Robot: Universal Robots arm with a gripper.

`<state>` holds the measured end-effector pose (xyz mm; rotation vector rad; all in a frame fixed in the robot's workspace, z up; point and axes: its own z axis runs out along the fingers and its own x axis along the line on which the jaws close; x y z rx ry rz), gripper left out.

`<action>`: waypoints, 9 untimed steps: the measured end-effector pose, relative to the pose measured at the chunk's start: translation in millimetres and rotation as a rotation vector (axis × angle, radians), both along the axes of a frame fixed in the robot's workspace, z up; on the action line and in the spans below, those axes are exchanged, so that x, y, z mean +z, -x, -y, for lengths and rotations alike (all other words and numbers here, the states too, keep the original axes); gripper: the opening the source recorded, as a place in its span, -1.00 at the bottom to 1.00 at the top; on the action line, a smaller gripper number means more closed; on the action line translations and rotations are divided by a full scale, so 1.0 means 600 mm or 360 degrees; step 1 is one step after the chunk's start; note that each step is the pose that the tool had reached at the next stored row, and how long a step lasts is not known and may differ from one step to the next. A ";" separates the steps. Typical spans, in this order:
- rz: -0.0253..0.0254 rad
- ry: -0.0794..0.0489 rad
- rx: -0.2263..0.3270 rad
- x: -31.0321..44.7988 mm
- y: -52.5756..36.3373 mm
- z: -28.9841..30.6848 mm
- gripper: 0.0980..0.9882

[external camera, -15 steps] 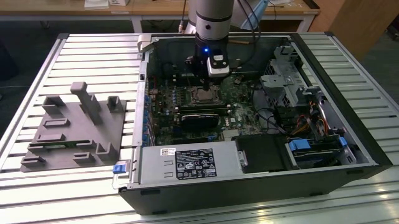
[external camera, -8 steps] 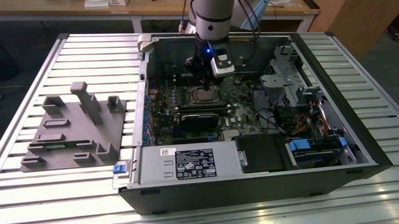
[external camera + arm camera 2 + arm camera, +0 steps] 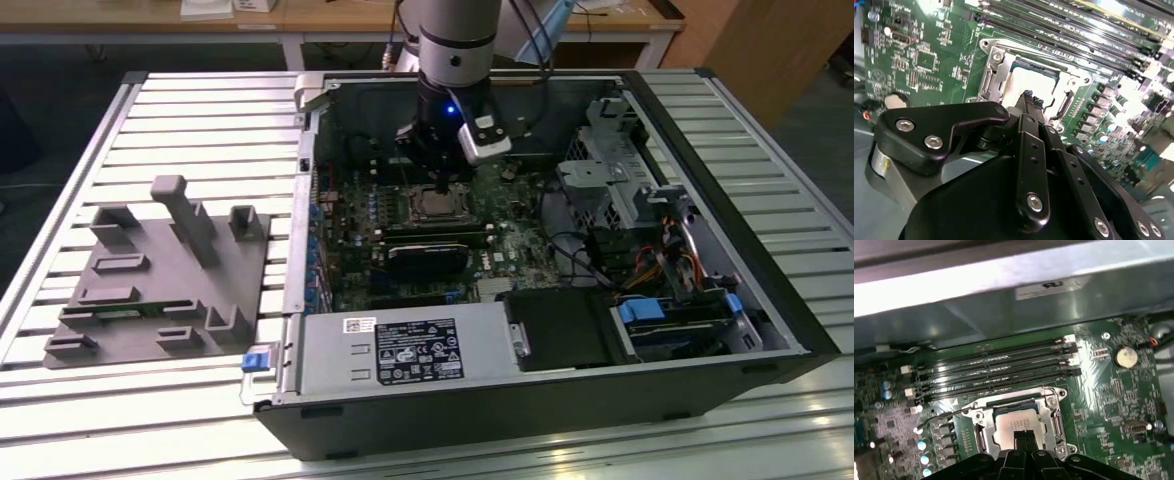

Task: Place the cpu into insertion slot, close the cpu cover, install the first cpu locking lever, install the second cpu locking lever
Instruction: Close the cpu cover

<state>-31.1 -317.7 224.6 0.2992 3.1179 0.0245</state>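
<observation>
Gripper (image 3: 1024, 434): fingers pressed together, nothing between them. Cpu (image 3: 1019, 423): pale silvery square directly beneath the fingertips, seated in the insertion slot (image 3: 1013, 405); nearest edge hidden behind the fingers. Cpu cover (image 3: 1056, 421): silver frame lying flat around it; latching unclear

An open computer case (image 3: 534, 425) lay on the slatted worktop (image 3: 200, 110), with a grey moulded fixture (image 3: 160, 285) beside it toward the exterior view's left. Inside sat a power supply (image 3: 400, 352), four parallel memory slots (image 3: 999, 367) and a coin battery (image 3: 1125, 356).
</observation>
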 end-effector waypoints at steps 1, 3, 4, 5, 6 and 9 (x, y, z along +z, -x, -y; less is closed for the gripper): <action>0.00004 -0.0001 0.0026 0.000 0.000 0.0000 -0.98; 0.00010 -0.0004 0.0077 0.000 0.000 0.0000 -0.98; 0.00013 -0.0005 0.0102 0.000 0.000 0.0000 -0.98; 0.00017 -0.0006 0.0130 0.000 0.000 0.0000 -0.98; 0.00020 -0.0008 0.0156 -0.001 0.000 0.0000 -0.98; 0.00025 -0.0009 0.0211 -0.001 0.000 0.0001 -0.98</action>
